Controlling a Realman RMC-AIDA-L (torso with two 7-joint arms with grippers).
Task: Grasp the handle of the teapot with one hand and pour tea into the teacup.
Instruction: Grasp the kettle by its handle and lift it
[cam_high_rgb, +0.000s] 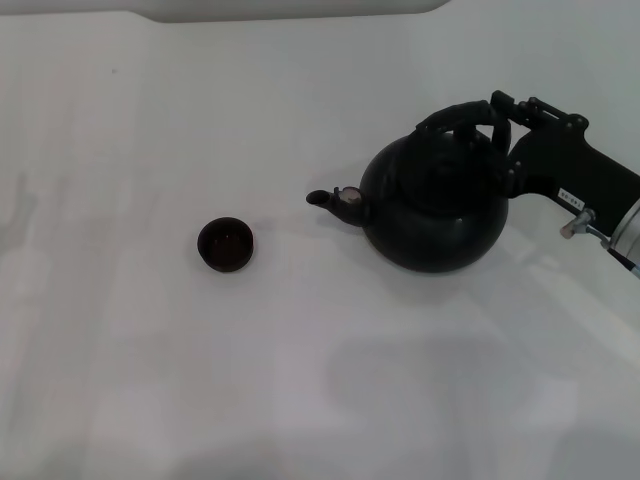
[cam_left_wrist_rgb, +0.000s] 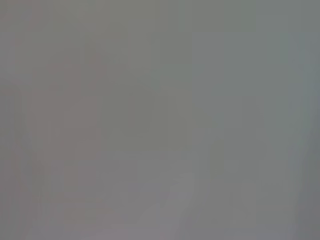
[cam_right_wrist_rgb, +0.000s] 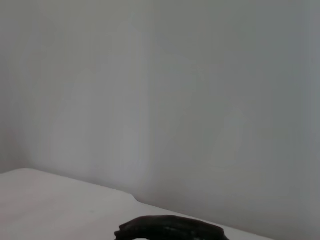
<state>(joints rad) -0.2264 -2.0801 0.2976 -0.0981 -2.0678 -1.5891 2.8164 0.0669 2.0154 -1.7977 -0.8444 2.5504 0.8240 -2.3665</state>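
The black teapot stands on the white table at the right, its short spout pointing left toward the teacup. That small dark cup sits alone left of centre, well apart from the pot. The arched black handle spans the pot's top. My right gripper has come in from the right and is at the handle's right end. In the right wrist view only a strip of the handle shows, against a pale wall. The left gripper is out of view, and its wrist view shows only blank grey.
The white table stretches all around the pot and cup. Its far edge runs along the top of the head view. My right arm enters from the right edge.
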